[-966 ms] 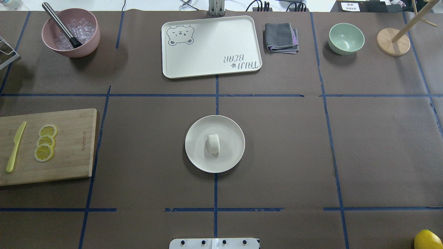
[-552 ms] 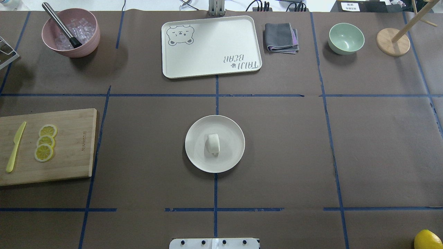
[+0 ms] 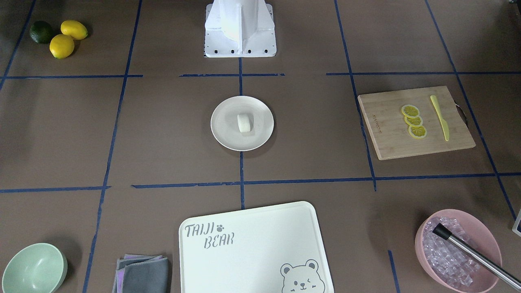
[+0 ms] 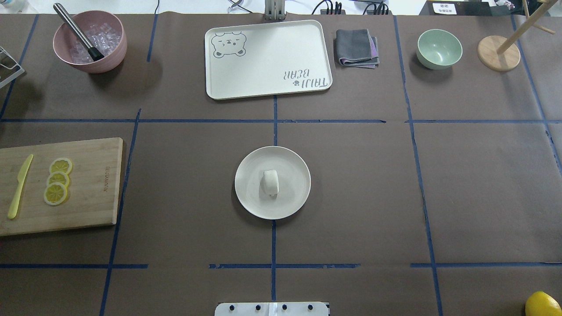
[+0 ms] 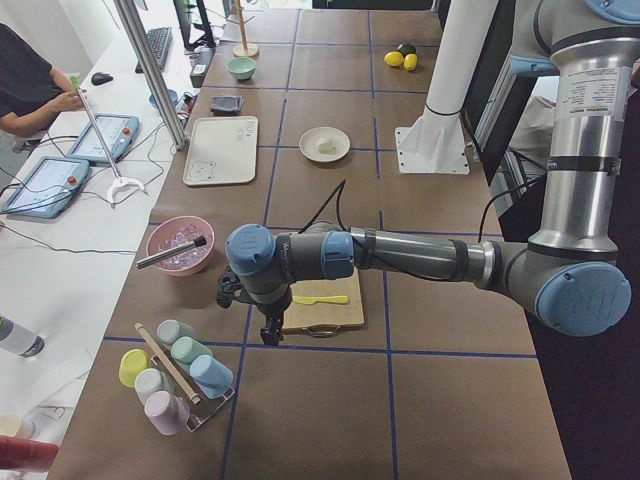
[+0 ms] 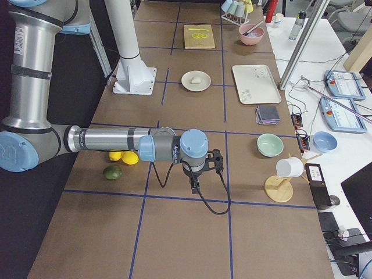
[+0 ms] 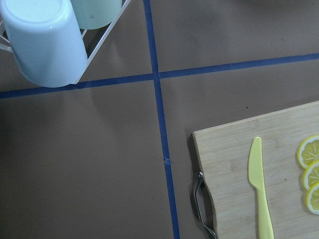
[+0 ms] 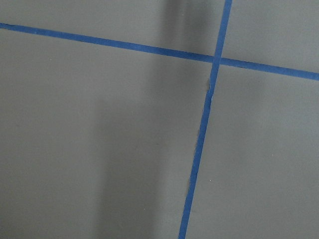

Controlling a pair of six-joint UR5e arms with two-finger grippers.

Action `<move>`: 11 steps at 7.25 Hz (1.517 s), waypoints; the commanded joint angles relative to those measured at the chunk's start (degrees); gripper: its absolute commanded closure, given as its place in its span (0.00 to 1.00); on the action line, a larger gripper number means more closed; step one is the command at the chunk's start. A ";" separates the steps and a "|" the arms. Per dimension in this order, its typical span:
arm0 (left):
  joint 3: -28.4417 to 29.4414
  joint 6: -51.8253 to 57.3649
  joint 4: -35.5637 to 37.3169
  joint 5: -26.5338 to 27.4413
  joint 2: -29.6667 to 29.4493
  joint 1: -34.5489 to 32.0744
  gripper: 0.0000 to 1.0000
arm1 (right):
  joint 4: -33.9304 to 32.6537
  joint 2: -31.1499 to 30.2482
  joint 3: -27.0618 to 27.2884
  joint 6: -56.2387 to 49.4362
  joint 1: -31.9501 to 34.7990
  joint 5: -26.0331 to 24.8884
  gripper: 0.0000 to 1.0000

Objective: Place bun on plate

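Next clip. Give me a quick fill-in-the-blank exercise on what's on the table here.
1. The plate holds ____ bun.
2. The cutting board carries ____ lemon slices beside a yellow knife.
3. The bowl that holds the ice is ____.

Missing words: one; three; pink.
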 commanded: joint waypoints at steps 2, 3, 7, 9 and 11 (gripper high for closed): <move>-1.54 0.36 -0.27 0.08 1.54 0.03 0.00 | -0.02 0.00 -0.09 -0.03 0.03 -0.31 0.00; -1.64 0.44 -0.27 -0.27 1.72 0.03 0.00 | 0.07 -0.09 -0.09 -0.03 0.03 -0.22 0.00; -1.55 0.53 -0.18 0.08 0.94 0.12 0.00 | 0.33 -0.18 -0.78 -0.03 0.03 -0.31 0.00; -1.46 0.53 -0.09 0.52 0.93 0.20 0.00 | 0.51 -0.18 -0.97 -0.64 0.03 -0.31 0.00; -1.46 0.53 0.35 0.61 1.72 0.20 0.00 | 0.60 -0.62 -0.97 -0.91 0.03 -0.40 0.00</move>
